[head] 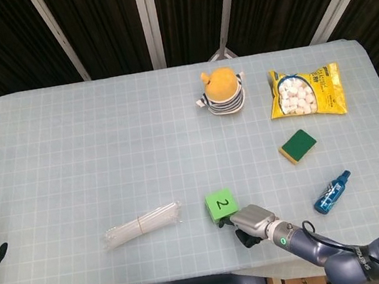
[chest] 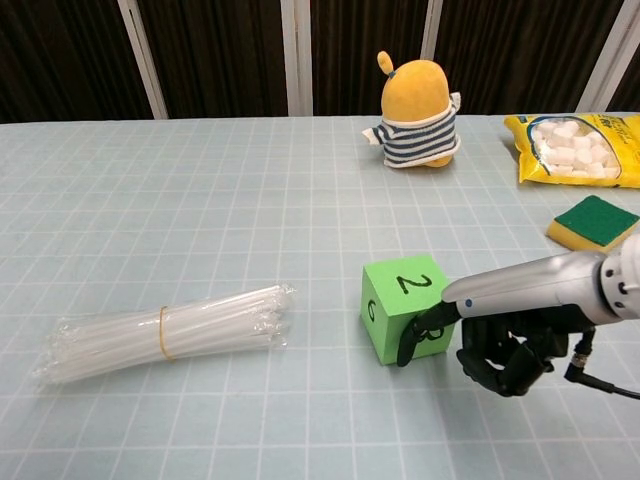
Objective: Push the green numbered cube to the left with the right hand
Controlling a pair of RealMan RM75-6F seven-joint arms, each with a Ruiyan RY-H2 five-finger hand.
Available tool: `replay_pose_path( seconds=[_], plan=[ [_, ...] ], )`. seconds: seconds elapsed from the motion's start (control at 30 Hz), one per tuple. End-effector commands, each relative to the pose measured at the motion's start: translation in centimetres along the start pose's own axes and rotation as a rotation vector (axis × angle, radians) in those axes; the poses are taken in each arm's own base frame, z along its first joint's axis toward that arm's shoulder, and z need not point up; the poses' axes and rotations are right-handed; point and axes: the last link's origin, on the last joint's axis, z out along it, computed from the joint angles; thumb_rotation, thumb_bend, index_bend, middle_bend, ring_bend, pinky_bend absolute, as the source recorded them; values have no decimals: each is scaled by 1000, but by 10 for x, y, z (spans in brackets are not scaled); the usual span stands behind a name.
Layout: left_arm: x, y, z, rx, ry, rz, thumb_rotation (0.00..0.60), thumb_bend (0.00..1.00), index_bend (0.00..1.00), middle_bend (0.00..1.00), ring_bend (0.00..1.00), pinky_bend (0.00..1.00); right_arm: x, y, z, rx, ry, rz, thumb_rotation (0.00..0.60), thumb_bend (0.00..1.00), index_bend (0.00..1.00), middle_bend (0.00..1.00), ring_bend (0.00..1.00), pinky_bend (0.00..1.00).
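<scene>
The green cube [head: 221,203] [chest: 405,308] with a black 2 on its top face sits near the table's front edge, just right of centre. My right hand [head: 250,221] [chest: 498,335] is low on the table at the cube's right and front side. One outstretched finger [chest: 422,331] presses against the cube's near face while the other fingers are curled under the palm. It holds nothing. My left hand is at the left edge of the head view.
A bundle of clear straws [head: 143,224] [chest: 165,331] lies left of the cube. A yellow plush toy [head: 222,91] [chest: 420,99], a marshmallow bag [head: 306,92] [chest: 572,148], a green sponge [head: 297,146] [chest: 594,221] and a blue bottle [head: 332,192] lie behind and to the right.
</scene>
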Motion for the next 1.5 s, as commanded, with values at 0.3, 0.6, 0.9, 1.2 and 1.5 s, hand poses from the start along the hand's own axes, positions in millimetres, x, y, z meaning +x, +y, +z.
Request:
replay_pose_path(
  seconds=[0.3, 0.6, 0.9, 1.2, 1.5],
  plan=[
    [0, 0, 0, 0, 0, -2, 600, 343, 45, 0, 0, 0, 5, 2, 12, -18, 25, 18, 600, 829, 197, 832, 875, 722],
    [1, 0, 0, 0, 0, -3, 600, 344, 46, 0, 0, 0, 11, 4, 21, -30, 48, 54, 600, 829, 184, 832, 875, 722],
    [1, -1, 0, 3, 1, -5, 600, 344, 45, 0, 0, 0, 22, 11, 28, -61, 68, 74, 600, 829, 184, 832, 875, 722],
    [0, -1, 1, 7, -3, -3, 600, 344, 46, 0, 0, 0, 22, 13, -3, -58, 31, 46, 600, 829, 186, 832, 875, 722],
    [0, 1, -2, -1, -3, -1, 600, 344, 46, 0, 0, 0, 35, 40, -65, -131, 109, 69, 600, 829, 193, 830, 853, 722]
  ],
)
